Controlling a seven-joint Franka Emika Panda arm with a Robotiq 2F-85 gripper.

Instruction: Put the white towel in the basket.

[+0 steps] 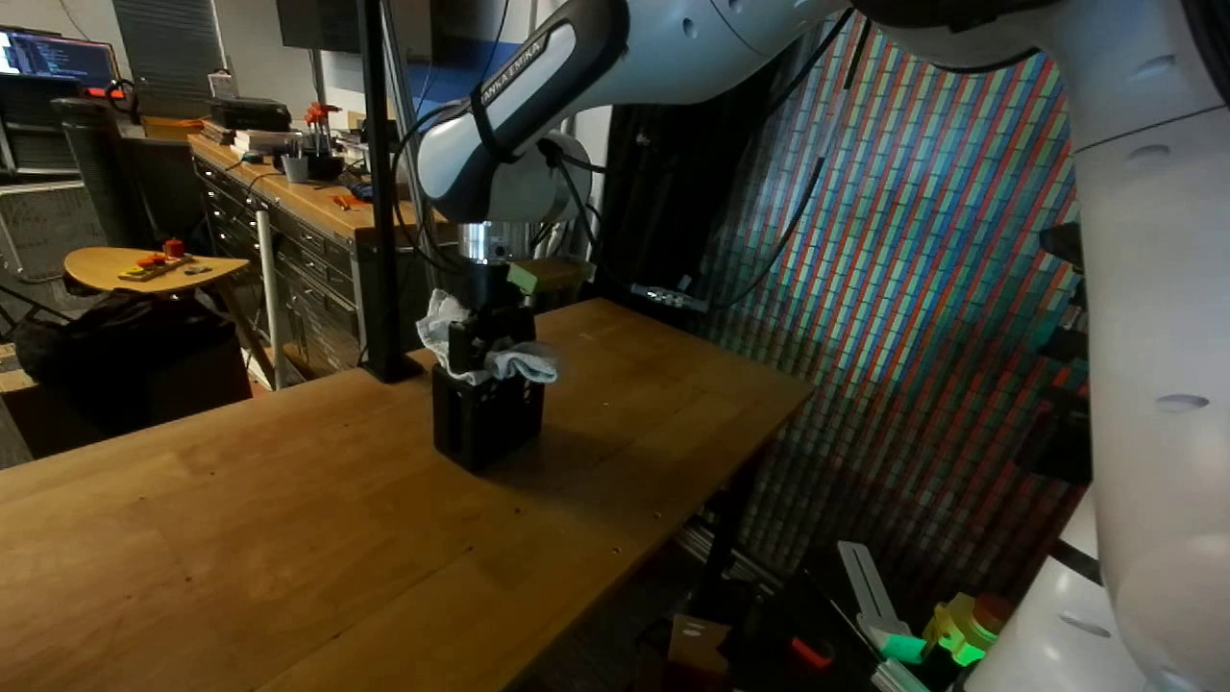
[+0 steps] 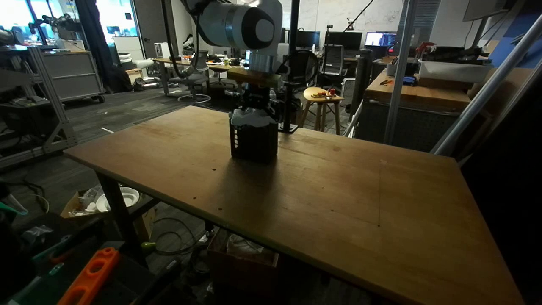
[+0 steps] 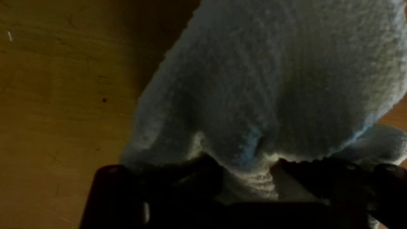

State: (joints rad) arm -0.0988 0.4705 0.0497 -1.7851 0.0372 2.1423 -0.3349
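The likely release calls for widening the jaws until the white towel point(image 3: 264, 86) drops clear, then rising straight up so no fold snags; the jaws of the gripper point(image 3: 251, 178) stand apart with cloth between them, and the towel lies bunched at the mouth of the basket point(image 1: 480, 423); the arm point(image 1: 663, 48) reaches from the right in an exterior view, wrist pointing down.
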